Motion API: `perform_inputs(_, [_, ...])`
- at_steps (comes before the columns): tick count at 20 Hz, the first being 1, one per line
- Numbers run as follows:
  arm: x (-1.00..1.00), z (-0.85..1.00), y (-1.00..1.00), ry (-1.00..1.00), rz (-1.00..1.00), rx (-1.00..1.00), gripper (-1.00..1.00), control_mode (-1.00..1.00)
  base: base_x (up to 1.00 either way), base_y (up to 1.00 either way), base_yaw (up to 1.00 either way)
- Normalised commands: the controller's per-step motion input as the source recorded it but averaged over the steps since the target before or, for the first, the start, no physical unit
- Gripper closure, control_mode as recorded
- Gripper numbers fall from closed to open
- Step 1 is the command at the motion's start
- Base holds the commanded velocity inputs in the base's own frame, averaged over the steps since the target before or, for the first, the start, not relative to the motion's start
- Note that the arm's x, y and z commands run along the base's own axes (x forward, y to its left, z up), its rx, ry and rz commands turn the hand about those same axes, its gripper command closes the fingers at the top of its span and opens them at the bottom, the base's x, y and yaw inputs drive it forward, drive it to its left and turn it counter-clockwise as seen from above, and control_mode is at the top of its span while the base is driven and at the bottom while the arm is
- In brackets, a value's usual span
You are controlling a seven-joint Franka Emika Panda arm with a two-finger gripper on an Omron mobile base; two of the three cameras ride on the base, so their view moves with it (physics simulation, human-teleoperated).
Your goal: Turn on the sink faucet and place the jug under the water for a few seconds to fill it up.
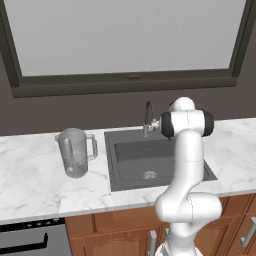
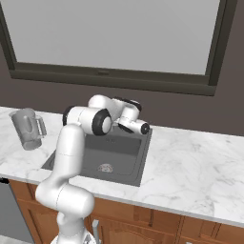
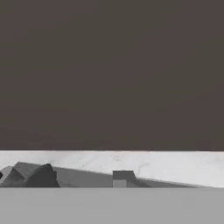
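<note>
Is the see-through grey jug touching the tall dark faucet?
Apart. In the left base view, the translucent grey jug stands on the marble counter, with bare counter between it and the dark gooseneck faucet.

Sink faucet [image 1: 148,118] base behind arm

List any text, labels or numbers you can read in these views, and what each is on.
None: there is no readable text.
The jug, faucet, sink, counter, window frame and cabinets carry no lettering or marks.
</note>
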Motion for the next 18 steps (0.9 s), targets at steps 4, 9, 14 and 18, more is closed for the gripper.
perform_inputs(4, [0.16, -0.10, -0.47, 0.19, -0.22, 0.08, 1.00, -1.00, 0.00, 0.00, 0.00])
perform_inputs(9, [0.09, -0.17, -0.53, 0.21, -0.20, 0.06, 1.00, -1.00, 0.00, 0.00, 0.00])
perform_inputs(14, [0.00, -0.28, -0.59, 0.18, -0.17, 0.05, 1.00, -1.00, 0.00, 0.00, 0.00])
perform_inputs(18, [0.00, -0.49, -0.64, 0.13, -0.13, 0.01, 1.00, -1.00, 0.00, 0.00, 0.00])
